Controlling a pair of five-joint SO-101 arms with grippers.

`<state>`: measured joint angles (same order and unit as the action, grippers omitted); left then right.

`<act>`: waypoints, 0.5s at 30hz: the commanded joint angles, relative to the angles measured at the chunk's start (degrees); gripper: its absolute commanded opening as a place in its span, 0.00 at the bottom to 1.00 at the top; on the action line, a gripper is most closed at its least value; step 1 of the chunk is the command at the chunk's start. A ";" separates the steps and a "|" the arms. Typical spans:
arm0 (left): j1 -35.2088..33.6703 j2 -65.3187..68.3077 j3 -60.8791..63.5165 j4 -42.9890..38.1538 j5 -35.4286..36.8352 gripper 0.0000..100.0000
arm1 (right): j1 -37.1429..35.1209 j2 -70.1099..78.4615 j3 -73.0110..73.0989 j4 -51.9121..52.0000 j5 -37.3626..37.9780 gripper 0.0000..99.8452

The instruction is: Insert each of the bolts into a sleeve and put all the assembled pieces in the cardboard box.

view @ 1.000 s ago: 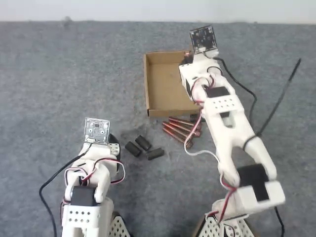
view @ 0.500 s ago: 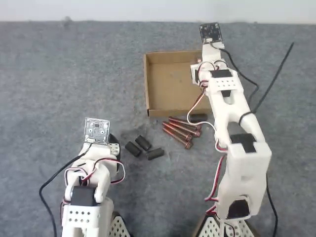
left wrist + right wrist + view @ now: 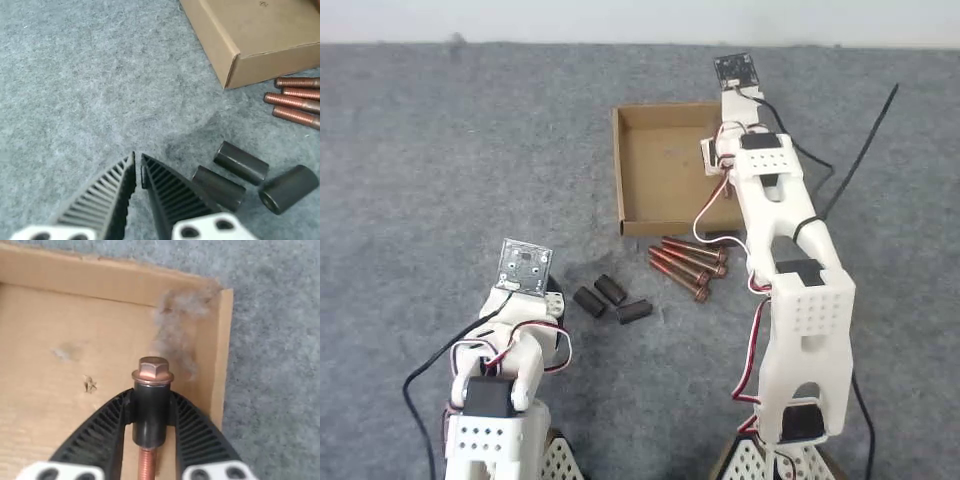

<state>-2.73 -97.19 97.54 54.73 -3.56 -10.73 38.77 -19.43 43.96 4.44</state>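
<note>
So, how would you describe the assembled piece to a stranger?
Find the cardboard box. Over its floor the right claw holds a copper bolt wearing a black sleeve. The other bolts lie bare on the grey mat.

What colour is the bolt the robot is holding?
Copper-coloured bolt, clearest in the right wrist view.

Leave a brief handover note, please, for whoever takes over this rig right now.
Right gripper: shut on an assembled piece, bolt inside sleeve, held over the cardboard box.
Left gripper: shut, empty, over the carpet beside three loose sleeves.
Loose bolts lie next to the box.
Done: one bolt sleeved.
Left: release it in the box, assemble and box the rest.
</note>
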 commanded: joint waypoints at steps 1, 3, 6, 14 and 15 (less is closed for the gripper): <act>-0.35 -0.79 -0.57 -0.09 -0.53 0.01 | 0.48 -2.07 -6.77 4.44 0.26 0.01; -0.35 -0.79 -0.57 -0.18 -0.62 0.01 | 0.48 -2.07 -7.91 6.37 0.18 0.01; -0.35 -0.79 -0.57 -0.18 -0.62 0.01 | 0.48 -2.07 -9.41 8.40 0.18 0.02; -0.35 -0.79 -0.57 -0.18 -0.62 0.01 | -0.04 -2.33 -9.85 14.73 0.35 0.18; -0.35 -0.79 -0.57 -0.18 -0.62 0.01 | -0.04 -2.77 -9.85 14.73 0.35 0.16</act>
<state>-2.73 -97.19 97.54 54.73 -3.56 -10.99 38.68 -26.02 57.58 4.44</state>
